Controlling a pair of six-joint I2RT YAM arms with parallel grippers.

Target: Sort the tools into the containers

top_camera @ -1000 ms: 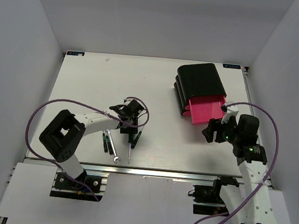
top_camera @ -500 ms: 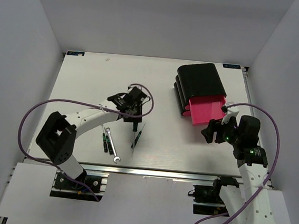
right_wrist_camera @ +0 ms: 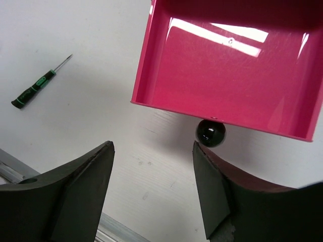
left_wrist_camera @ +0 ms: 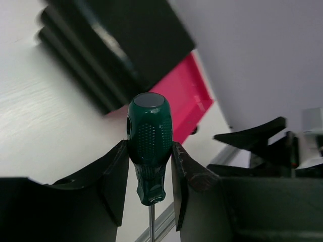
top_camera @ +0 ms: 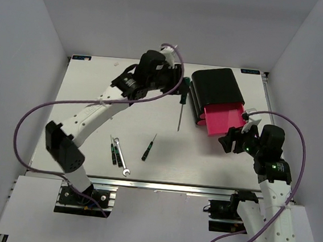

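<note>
Left gripper (left_wrist_camera: 149, 169): clamps the handle of the large green screwdriver (left_wrist_camera: 149, 132), handle up, shaft pointing down; holds it over the far table (top_camera: 90, 85), just left of the black drawer stack (top_camera: 218, 83).
Right gripper (right_wrist_camera: 151, 151): spread wide, grips nothing, sits just before the knob (right_wrist_camera: 210, 132).
White table, pale grey walls (top_camera: 34, 17).
Open pink drawer (right_wrist_camera: 227, 65): shows only glossy floor.
Near front edge: small screwdriver (top_camera: 148, 148), second screwdriver (top_camera: 113, 151), wrench (top_camera: 123, 164).
</note>
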